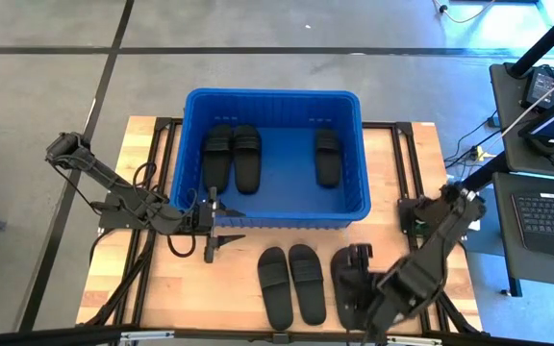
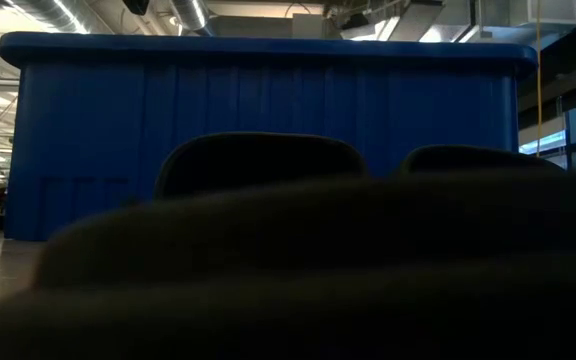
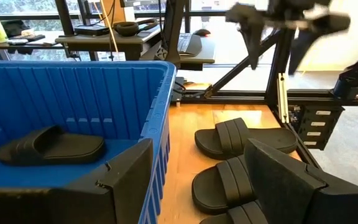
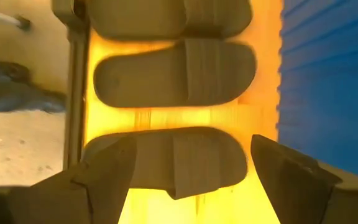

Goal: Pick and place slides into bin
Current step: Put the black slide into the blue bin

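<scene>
The blue bin [image 1: 271,106] stands at the table's far middle and holds three black slides: two side by side at its left [image 1: 229,159] and one at its right [image 1: 327,157]. Three more slides lie on the wood in front of it: a pair [image 1: 291,285] and a single one [image 1: 346,281] to their right. My right gripper [image 1: 354,284] hangs open over that single slide [image 4: 173,163], one finger over its near part and the other past its far end, touching nothing. My left gripper [image 1: 221,244] is open and empty just outside the bin's near wall [image 3: 157,124].
The low view is mostly blocked by a near slide [image 2: 268,270], with the bin's wall [image 2: 268,90] behind it. Black frame rails [image 1: 407,163] run along the table's sides. A desk with a keyboard [image 1: 551,211] stands off the right edge.
</scene>
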